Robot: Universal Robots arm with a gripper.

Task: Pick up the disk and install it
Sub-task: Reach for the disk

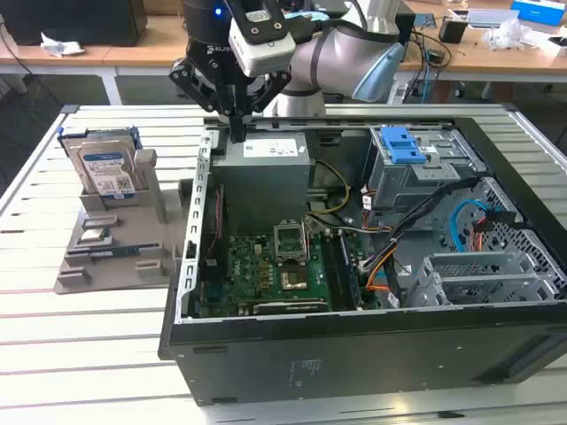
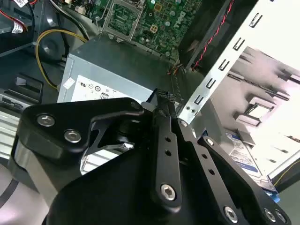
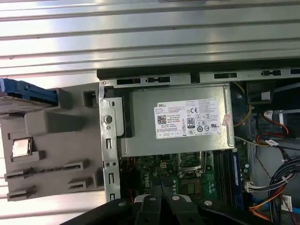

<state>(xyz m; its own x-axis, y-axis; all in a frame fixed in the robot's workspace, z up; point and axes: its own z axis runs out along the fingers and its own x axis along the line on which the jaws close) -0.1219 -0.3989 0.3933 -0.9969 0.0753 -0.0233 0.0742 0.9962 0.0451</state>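
Closest to the lens: black gripper point(image 2: 168, 99), fingertips pressed together on nothing, poised over the open computer case point(image 1: 354, 354) beside the grey power supply point(image 1: 266, 181) and its white printed sticker. Outside the case, toward the exterior view's left: grey stand point(image 1: 133, 266), holding upright the disk point(image 1: 104, 168), blue-framed, white-and-blue barcoded label facing out. Also on the stand: small silver chip point(image 1: 93, 235).

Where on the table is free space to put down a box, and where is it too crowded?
The slatted table is bare on the near side of the gray holder, at the exterior view's left of the computer case. A narrower bare strip lies behind the holder. Inside the case it is crowded with cables, and the gripper hangs over the power supply.
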